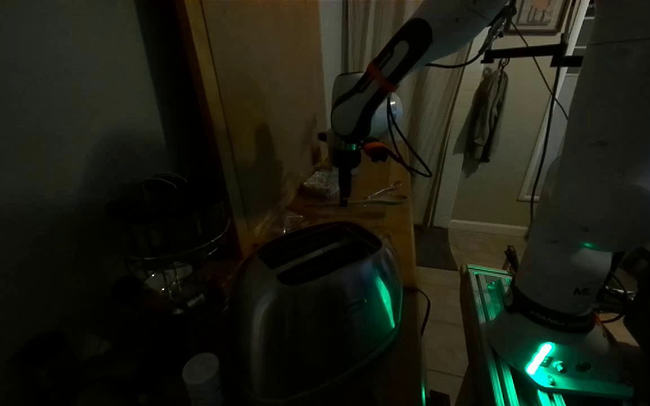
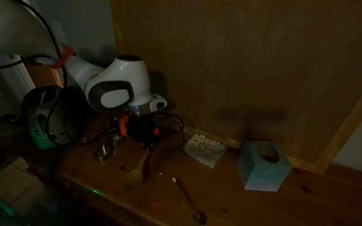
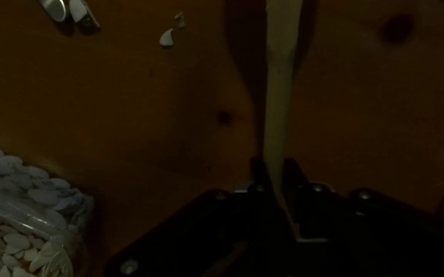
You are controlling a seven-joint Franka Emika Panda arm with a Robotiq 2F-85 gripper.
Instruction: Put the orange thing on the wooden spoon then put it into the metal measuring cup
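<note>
Apparently we are preparing to load the wooden spoon [image 2: 134,179], clasping its handle [image 3: 278,102] in our gripper [image 3: 275,166], and next needing to let it go onto the table, then load it with the faint orange scrap [image 2: 156,204], lower centre of an exterior view, before reaching the metal measuring cup [image 2: 101,153], left of centre.

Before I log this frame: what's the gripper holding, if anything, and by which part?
The wooden spoon, by its handle, near the end.

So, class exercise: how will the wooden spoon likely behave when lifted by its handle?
The wooden spoon is probably stiff, given its solid-looking handle. It may twist or dip, since the fingers grip the handle well away from the bowl. Being slim, it's likely light.
</note>
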